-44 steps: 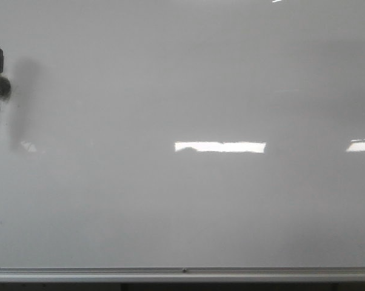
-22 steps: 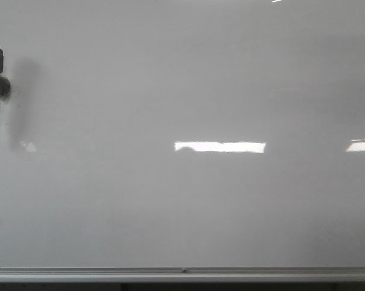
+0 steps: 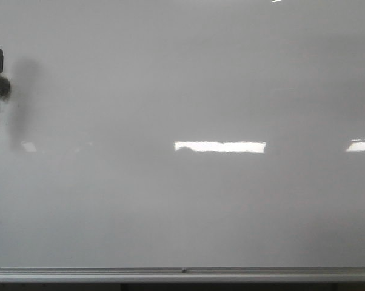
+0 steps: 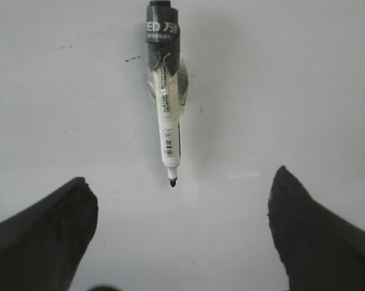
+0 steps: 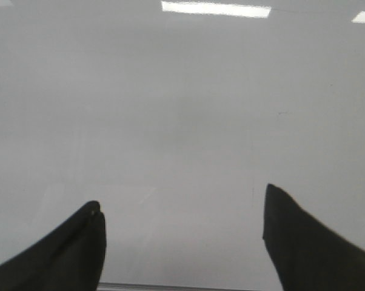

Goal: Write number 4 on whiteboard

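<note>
Glossy whiteboard (image 3: 188, 91) fills the scene; a marker pen (image 4: 165, 103) hangs at its left edge, both tools (image 4: 179, 227) (image 5: 182, 239) released, empty.

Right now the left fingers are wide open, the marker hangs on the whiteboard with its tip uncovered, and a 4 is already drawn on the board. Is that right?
Not quite. No 4 is drawn yet: the whiteboard is blank in the front view. The rest holds. In the left wrist view the left fingers are wide open, and the marker hangs on the board with its tip uncovered.
</note>
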`<state>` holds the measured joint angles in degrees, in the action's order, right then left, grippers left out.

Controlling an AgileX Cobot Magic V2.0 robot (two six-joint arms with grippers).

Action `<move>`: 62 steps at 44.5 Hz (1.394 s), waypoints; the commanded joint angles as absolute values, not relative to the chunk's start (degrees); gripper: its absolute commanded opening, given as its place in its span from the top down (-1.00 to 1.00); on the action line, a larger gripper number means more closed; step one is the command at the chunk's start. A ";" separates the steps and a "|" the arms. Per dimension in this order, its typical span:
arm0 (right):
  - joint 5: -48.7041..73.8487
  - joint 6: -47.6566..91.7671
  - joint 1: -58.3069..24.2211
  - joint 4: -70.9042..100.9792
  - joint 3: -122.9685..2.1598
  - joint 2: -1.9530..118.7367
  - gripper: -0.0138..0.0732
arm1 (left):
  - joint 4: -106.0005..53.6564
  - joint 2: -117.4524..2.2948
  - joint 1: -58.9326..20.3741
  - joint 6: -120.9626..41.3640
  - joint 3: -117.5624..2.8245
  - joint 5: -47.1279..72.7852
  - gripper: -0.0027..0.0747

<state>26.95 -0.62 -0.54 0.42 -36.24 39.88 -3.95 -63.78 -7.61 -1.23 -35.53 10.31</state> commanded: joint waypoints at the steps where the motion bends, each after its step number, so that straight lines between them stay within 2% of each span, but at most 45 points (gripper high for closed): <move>1: 22.49 0.00 -0.42 0.46 -37.64 40.03 -0.61 | -4.63 -66.82 -7.82 -1.24 -38.29 3.19 -0.53; 17: 22.99 0.00 -0.42 0.46 -37.64 40.03 -0.61 | -4.63 -79.95 -7.70 -1.24 -44.79 1.66 -0.53; 35: 23.10 0.00 -0.42 0.46 -37.64 40.03 -0.61 | -4.63 -85.46 -7.70 -1.24 -45.67 -5.05 -0.52; 50: 23.02 0.00 -0.42 0.46 -37.64 40.03 -0.61 | -4.63 -87.03 -7.49 -1.24 -46.70 -4.70 -0.09; 62: 22.67 0.00 -0.42 0.35 -37.64 40.03 -0.61 | -4.48 -88.95 -7.48 -1.24 -49.57 0.97 -0.04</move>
